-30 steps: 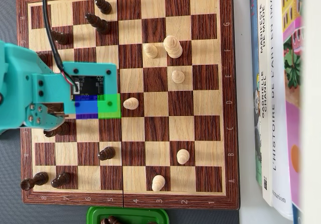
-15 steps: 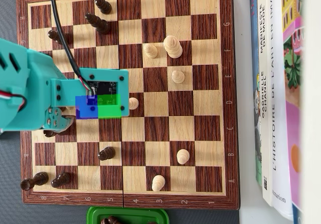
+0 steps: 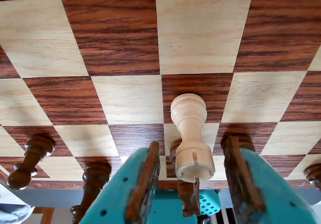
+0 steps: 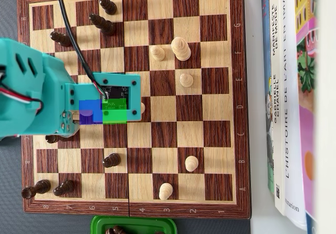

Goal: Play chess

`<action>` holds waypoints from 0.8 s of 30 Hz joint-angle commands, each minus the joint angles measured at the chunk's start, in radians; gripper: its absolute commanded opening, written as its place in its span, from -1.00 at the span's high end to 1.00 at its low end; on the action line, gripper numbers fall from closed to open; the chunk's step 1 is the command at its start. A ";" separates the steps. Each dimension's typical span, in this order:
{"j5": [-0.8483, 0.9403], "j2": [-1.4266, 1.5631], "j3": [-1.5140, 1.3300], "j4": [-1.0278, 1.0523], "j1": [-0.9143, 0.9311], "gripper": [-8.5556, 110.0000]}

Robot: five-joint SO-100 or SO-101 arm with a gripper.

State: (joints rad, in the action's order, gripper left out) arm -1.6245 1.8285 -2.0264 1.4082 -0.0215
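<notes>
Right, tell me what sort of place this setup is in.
Probably a home or hobby desk, not a lab. A wooden chessboard with a game under way lies on it, books are lined up beside the board, and a green tray of captured pieces sits at its edge.

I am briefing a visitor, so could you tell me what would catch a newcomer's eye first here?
The teal gripper stands out in the wrist view, its jaws open on either side of a light chess piece. In the overhead view the teal arm covers the chessboard's left-middle squares, with books along the right edge.
</notes>
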 commanded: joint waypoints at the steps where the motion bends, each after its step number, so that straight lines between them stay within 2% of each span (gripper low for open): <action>1: 0.002 -0.003 0.044 -0.009 0.015 0.54; 16: 0.000 -0.003 0.037 -0.011 0.028 0.54; 24: -0.002 -0.003 0.035 -0.011 0.028 0.63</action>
State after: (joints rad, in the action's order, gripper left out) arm -1.6245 1.8208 -2.0264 1.4082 -0.0046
